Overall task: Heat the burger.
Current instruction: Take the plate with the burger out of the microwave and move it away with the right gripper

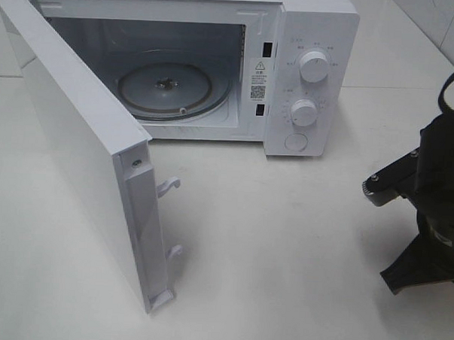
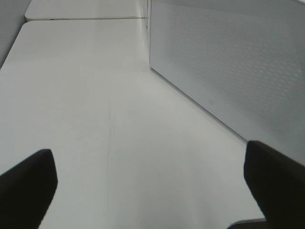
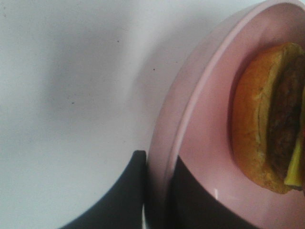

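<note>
While the right gripper [image 3: 155,191] is sitting at the bottom of the right wrist frame, its dark jaws are standing nearly closed on the rim of the pink plate [image 3: 190,119], one on the outside and one on the inside of the rim. Lying on that plate toward the right edge of the frame is the burger [image 3: 267,119], showing a golden-brown bun, a dark patty and a strip of yellow. Beyond the plate, the pale counter [image 3: 71,95] is filling the left half of that view.

Near the bottom corners of the left wrist frame, the left gripper [image 2: 150,186] is holding its two dark jaws as far apart as they go, with nothing between them but bare counter. At the upper right of that frame, the dotted white panel of the microwave door [image 2: 228,62] is standing up from the counter.

From the high camera, the right arm [image 1: 429,209] is showing as a dark mass at the right edge, nearer the lower half; the plate and burger are not showing in this view. At the left, the microwave door is swinging wide open toward the lower left, its latch hooks pointing right. Farther back, at the top centre, the white microwave [image 1: 306,75] is showing its open cavity with the glass turntable [image 1: 166,88] inside, and two round dials [image 1: 313,67] on its right panel.
</note>
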